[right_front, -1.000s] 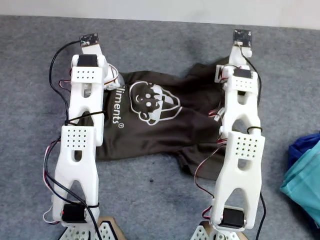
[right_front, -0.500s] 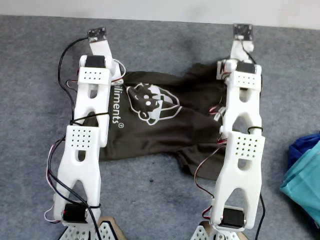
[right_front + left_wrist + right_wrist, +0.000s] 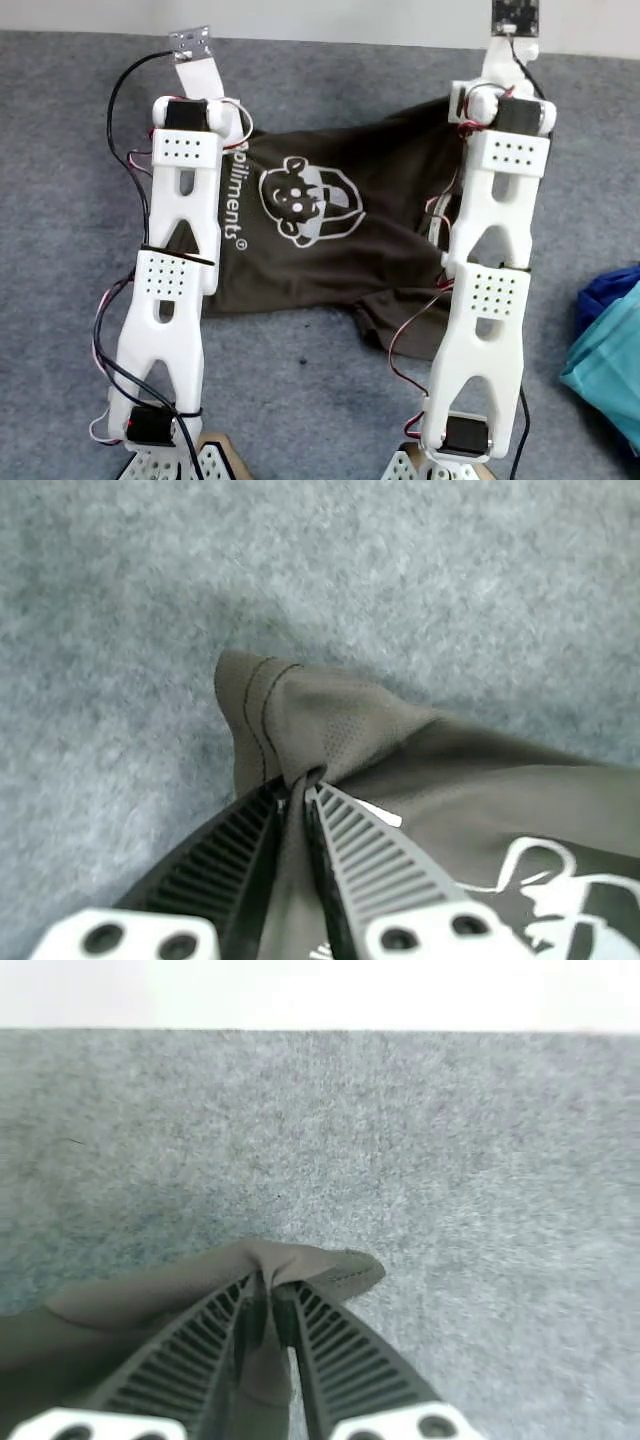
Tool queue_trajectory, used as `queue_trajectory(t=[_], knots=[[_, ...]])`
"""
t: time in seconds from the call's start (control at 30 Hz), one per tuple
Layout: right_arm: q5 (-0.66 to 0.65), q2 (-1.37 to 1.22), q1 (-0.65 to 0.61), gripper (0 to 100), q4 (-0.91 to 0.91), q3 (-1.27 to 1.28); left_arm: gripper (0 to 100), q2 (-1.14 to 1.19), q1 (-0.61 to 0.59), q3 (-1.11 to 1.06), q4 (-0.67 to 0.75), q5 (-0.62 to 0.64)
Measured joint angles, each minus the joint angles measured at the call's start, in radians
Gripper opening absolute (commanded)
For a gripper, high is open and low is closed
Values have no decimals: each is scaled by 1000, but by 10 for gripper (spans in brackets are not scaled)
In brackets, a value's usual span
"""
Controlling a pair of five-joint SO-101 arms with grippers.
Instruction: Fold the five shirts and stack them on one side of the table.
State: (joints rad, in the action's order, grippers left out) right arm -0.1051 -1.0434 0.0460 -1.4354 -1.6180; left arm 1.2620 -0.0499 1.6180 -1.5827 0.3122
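Brown shirt (image 3: 350,260) with a white print lies spread on the grey table (image 3: 60,250); my left gripper (image 3: 297,792) is clenched on the shirt's far left corner, fabric pinched between its fingers. My right gripper (image 3: 268,1295) grasps the shirt's far right corner in the same way. Right of the shirt, well apart, lie blue and teal cloths (image 3: 610,350).

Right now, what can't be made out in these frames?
High view: blue and teal cloth is cut off by the right edge; how many pieces, cannot tell.
High view: the dark shirt has its sides and far corners covered by the two arms.
Left wrist view: the fabric under the left gripper is hidden by its fingers.
Right wrist view: the right gripper hides the fabric under it likewise; the shirt runs off the picture's edge.
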Motion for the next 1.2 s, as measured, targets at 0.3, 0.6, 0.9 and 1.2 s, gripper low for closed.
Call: queue_trajectory(t=[0.3, 0.6, 0.9, 1.2], knots=[[-3, 0, 8, 6, -57, -23, 281, 0, -8, 0, -129, -32], [-43, 0, 51, 6, -2, -23, 277, 0, -80, 0, -129, -5], [-52, -2, 78, 6, 8, -23, 277, 135, -80, 2, -71, 0], [-52, -66, 80, 6, 11, -25, 190, 140, -69, 11, -69, 0]])
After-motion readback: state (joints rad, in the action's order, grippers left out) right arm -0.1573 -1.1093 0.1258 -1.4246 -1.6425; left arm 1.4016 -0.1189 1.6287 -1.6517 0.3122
